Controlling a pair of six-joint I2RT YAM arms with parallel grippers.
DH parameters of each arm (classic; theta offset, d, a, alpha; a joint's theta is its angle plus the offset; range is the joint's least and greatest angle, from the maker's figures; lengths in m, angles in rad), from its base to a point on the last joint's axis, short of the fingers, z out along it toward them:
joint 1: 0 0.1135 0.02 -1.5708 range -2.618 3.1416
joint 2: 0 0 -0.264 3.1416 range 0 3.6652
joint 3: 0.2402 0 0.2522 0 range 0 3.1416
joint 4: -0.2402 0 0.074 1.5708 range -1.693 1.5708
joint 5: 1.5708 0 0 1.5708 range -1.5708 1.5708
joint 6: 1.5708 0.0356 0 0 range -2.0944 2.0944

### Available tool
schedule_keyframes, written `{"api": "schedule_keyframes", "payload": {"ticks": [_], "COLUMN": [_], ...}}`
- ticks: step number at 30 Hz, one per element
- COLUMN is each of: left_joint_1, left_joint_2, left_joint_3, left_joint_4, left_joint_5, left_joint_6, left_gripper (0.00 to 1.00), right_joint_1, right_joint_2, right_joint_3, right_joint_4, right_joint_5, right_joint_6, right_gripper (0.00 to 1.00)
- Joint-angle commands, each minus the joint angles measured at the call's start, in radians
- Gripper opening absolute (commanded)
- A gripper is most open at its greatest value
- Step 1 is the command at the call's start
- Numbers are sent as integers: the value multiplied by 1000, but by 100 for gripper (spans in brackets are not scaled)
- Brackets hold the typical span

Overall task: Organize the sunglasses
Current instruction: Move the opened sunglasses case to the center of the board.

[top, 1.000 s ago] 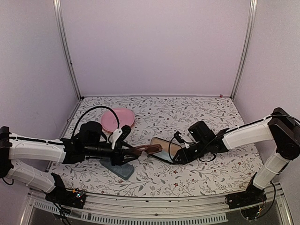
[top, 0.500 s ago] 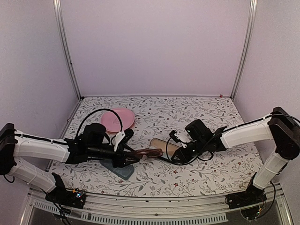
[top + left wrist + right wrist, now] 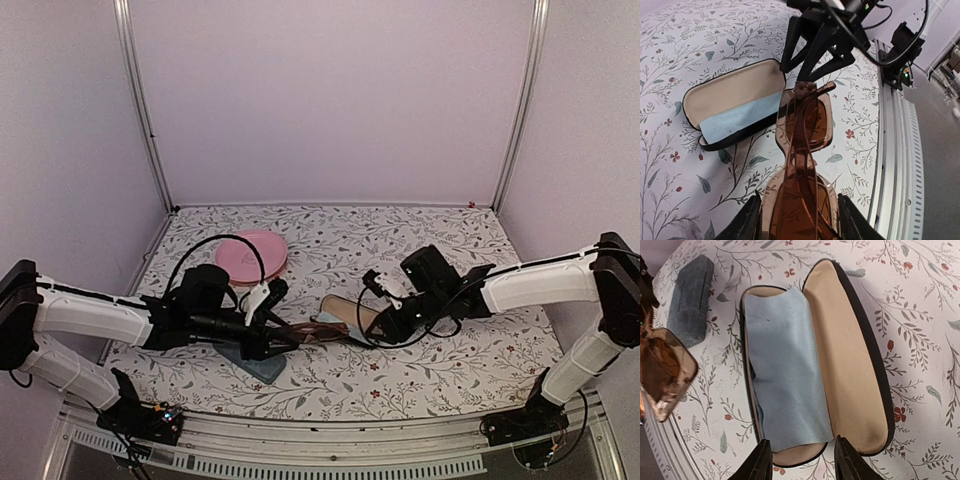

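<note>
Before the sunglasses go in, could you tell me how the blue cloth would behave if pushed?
The cloth looks thin and limp, so it would probably bunch rather than hold shape. It seems to lie loose in the case, so it may slide.

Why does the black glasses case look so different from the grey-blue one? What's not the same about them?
The black case lies open, so you can see its tan inside and a light blue cloth; the grey-blue case is shut. The black case has rounded ends, while the grey-blue case is boxier, more like a rectangle. Both lie flat on the flowery table.
</note>
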Motion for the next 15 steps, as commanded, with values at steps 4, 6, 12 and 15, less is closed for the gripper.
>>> {"api": "schedule_keyframes", "payload": {"ticks": [4,6,12,15], "left_joint_1": [11,11,11,12], "left_joint_2": [27,33,69,89], "left_joint_3": [33,45,88,109], "left_joint_4": [31,23,-12,-20], "left_joint_5": [44,54,93,117], "left_joint_6": [37,44,62,50], "left_gripper": [0,0,0,0], "right_joint_1": [-10,-11,-4,14], "right_joint_2": [-156,-174,-204,-204], "right_joint_3": [-10,-10,0,24], "right_joint_4": [-9,-21,-52,-62], "right_joint_5": [-110,-161,-254,-275], "right_joint_6": [-39,-65,-100,-141], "right_gripper": [56,62,68,68]}}
